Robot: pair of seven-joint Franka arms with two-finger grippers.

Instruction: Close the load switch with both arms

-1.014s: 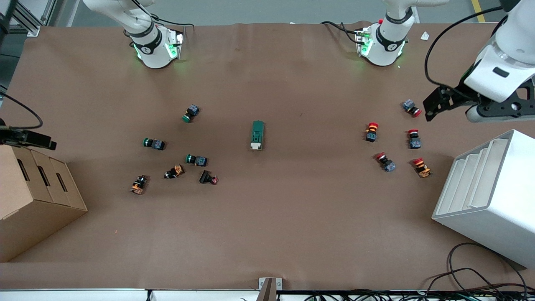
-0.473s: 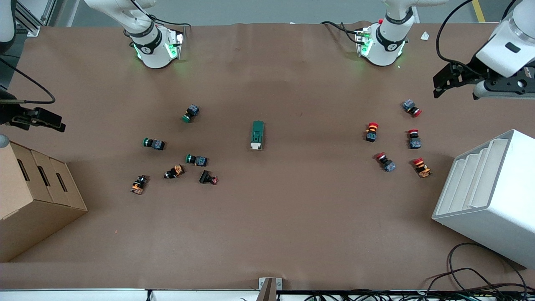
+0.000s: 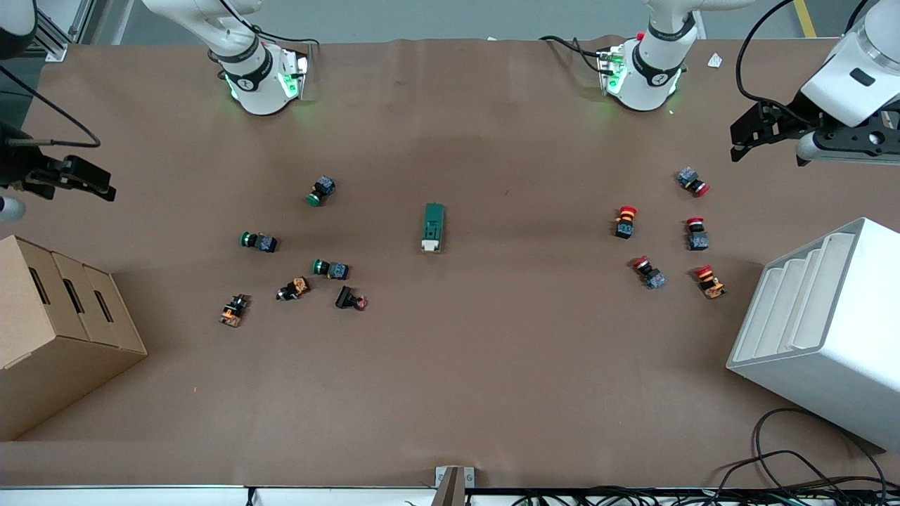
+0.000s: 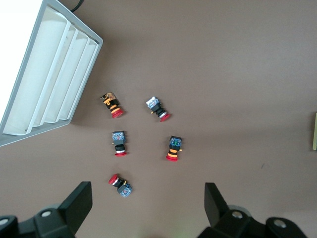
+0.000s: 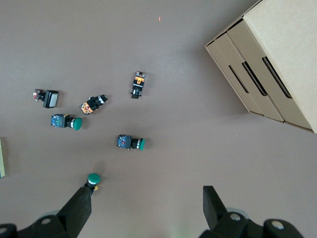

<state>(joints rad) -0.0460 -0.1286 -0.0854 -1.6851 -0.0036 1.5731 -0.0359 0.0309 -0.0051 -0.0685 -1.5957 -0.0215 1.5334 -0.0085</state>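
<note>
Load switch (image 3: 433,227) alone mid-table, both open grippers well apart.

One load switch (image 3: 433,226), eleven push buttons (image 3: 259,242), two arms (image 3: 247,67).

Even, bright light; soft shadows; sharp.

The left arm's base (image 3: 643,74) stood at the upper right of the front frame, its forearm re-entering from the right edge, and the left end effector (image 3: 747,137) hung at the upper right, pointing toward the frame's middle. In its wrist view the fingers (image 4: 79,203) stood wide apart, holding nothing. The right arm's base (image 3: 256,81) stood at the upper left; the right end effector (image 3: 95,184) hung at the left edge, fingers (image 5: 79,208) likewise spread and empty.
</note>
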